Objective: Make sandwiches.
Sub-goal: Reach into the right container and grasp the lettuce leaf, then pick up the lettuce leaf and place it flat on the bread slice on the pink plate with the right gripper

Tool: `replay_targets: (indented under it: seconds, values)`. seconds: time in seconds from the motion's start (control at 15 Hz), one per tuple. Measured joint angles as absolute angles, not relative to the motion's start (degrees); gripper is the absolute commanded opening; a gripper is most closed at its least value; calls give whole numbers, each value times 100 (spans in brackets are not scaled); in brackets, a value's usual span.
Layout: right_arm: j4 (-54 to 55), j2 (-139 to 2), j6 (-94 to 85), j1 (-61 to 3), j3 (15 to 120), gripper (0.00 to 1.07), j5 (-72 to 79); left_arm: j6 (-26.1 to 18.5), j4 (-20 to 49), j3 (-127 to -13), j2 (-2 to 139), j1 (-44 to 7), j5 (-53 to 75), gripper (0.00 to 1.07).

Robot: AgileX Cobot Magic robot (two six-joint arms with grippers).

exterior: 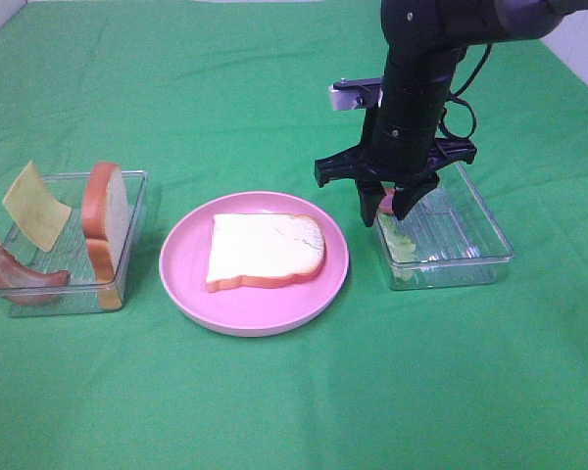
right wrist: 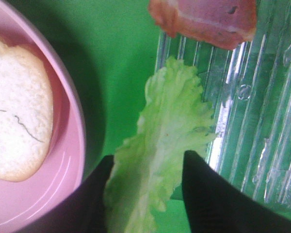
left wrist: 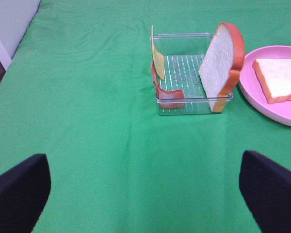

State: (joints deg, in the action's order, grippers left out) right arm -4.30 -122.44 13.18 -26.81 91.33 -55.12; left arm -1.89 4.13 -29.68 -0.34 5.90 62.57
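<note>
A white bread slice point(exterior: 265, 250) lies flat on the round pink plate point(exterior: 186, 284). A second bread slice point(exterior: 106, 220) stands upright in the left clear tray point(exterior: 132, 181) with a yellow cheese slice point(exterior: 36, 206) and a bacon strip point(exterior: 20, 272). My right gripper point(exterior: 385, 215) points down into the left end of the right tray point(exterior: 490, 230). It is half open and closing, one finger on each side of the light green lettuce point(right wrist: 160, 141). A bacon piece point(right wrist: 206, 19) lies beyond it. My left gripper point(left wrist: 145, 194) is open and empty, well short of the left tray point(left wrist: 194, 102).
Green cloth covers the table. In the left wrist view the plate point(left wrist: 262, 104) sits just beside the left tray. In the right wrist view the plate's rim point(right wrist: 77, 145) lies close beside the right tray's wall point(right wrist: 160, 48).
</note>
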Motion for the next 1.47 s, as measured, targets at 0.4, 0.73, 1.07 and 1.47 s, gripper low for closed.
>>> replay_targets:
  seconds: [0.4, 0.73, 1.07, 1.47]
  values:
    - [-544, -12244, 1255, -2681, 9133, 0, -5741, -189, 413, -2968, -34, 590, 6257, 102]
    - [-372, -11568, 1261, -2681, 9213, 0, -5873, -189, 413, -2968, -34, 590, 6257, 102]
    - [1816, -11052, 441, -2744, 9219, 0, -5678, -189, 413, -2968, -34, 590, 6257, 102]
    - [5099, -12193, -1524, -3094, 9202, 0, -4647, -189, 413, -2968, -34, 590, 6257, 102]
